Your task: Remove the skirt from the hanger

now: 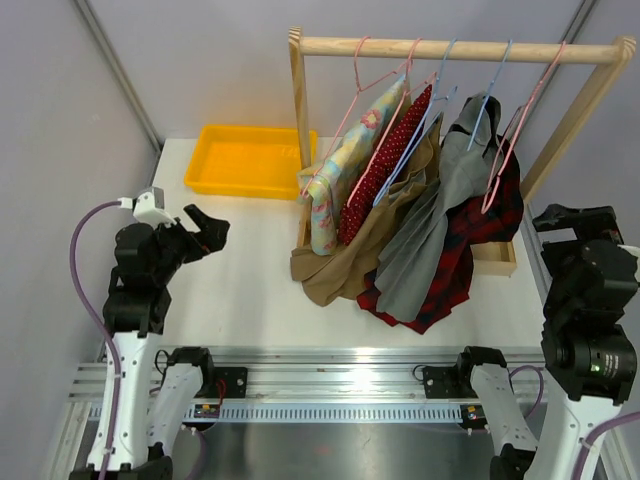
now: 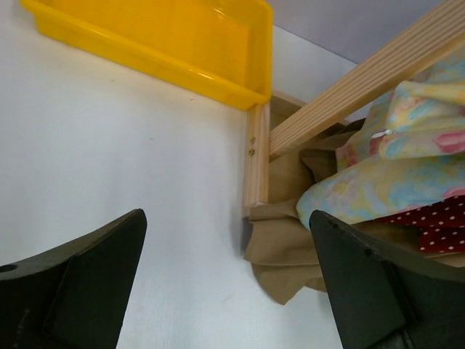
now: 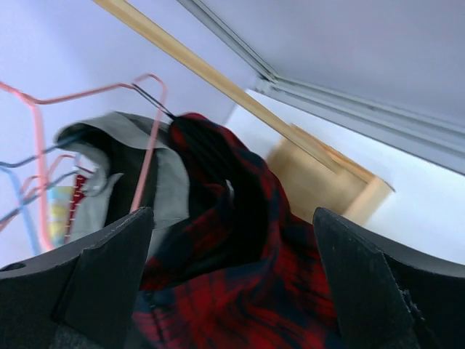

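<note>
A wooden rack point(image 1: 455, 47) holds several garments on pink and blue wire hangers: a pastel floral one point(image 1: 335, 180), a red polka-dot one point(image 1: 385, 160), a tan one point(image 1: 335, 270), a grey one point(image 1: 425, 245) and a red-and-black plaid one point(image 1: 475, 240). I cannot tell which is the skirt. My left gripper point(image 1: 210, 235) is open and empty, left of the rack, above the table. Its wrist view shows the tan hem point(image 2: 290, 251) and floral cloth point(image 2: 378, 189) ahead. My right gripper point(image 1: 572, 217) is open and empty beside the plaid garment point(image 3: 240, 283), with a pink hanger point(image 3: 149, 145) behind.
A yellow tray point(image 1: 250, 160) stands at the back left, next to the rack's left post point(image 2: 256, 160). The rack's wooden base point(image 3: 320, 182) lies at the right. Grey walls enclose the table. A metal rail point(image 1: 340, 385) runs along the near edge.
</note>
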Controlling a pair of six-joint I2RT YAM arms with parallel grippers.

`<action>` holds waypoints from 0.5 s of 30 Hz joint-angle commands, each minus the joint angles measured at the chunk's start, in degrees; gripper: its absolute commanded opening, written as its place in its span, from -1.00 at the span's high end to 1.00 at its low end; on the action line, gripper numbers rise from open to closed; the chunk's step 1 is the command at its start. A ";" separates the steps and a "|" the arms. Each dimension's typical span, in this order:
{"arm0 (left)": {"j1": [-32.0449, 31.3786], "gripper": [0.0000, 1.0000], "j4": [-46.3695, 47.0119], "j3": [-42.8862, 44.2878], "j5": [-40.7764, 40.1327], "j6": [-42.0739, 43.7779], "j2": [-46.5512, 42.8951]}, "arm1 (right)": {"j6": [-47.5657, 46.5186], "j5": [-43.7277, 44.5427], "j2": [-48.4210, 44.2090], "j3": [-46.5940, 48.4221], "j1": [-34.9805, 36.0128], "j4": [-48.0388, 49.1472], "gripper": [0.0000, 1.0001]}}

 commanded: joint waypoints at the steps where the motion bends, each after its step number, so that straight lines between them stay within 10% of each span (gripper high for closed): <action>1: -0.12 -0.98 -7.08 1.33 -7.54 7.10 -5.41 | -3.43 -3.36 -2.08 0.42 0.15 3.78 -0.99; 15: -1.70 -0.98 -8.06 -0.34 -9.22 9.75 -7.89 | -10.29 -19.29 15.01 16.49 0.15 20.85 -0.98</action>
